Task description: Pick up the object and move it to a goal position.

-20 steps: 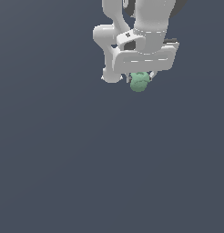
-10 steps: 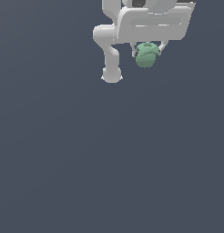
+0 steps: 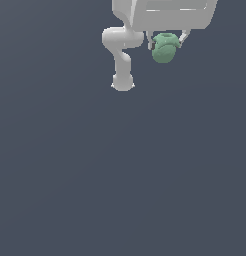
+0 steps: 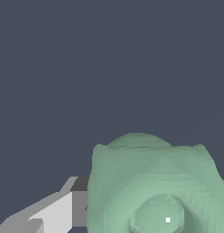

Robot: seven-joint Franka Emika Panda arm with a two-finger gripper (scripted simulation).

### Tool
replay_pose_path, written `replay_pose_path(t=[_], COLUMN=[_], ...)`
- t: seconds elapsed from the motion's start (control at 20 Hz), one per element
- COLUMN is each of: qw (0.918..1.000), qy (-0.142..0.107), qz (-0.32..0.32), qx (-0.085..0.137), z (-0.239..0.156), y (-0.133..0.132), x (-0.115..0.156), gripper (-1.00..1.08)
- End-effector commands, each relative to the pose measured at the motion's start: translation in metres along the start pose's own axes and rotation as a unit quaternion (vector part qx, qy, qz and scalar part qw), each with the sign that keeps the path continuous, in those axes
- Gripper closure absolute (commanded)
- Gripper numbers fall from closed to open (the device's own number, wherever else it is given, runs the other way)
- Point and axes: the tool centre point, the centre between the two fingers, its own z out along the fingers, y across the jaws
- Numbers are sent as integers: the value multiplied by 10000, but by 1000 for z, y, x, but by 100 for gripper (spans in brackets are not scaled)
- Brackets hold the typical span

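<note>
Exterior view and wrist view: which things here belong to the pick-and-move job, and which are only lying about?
Belongs to the job:
- the object, a pale green lumpy blob
- the gripper, its fingers closed on the blob's two sides

Only lying about:
- nothing loose; only the dark grey floor and the arm's own links

One mint-green lumpy object (image 3: 164, 48) (image 4: 155, 186) and one white gripper (image 3: 166, 42) are counted
</note>
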Motion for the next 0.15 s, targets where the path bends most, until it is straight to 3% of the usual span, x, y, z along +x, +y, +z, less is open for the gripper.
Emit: replay_pose_path(t=[0.0, 0.1], qw=[10000, 10000], qy=[-5, -5], qz=[1, 1], qx=[0, 0], z=[0, 1], y=[0, 0], x=[0, 1], gripper=[108, 108])
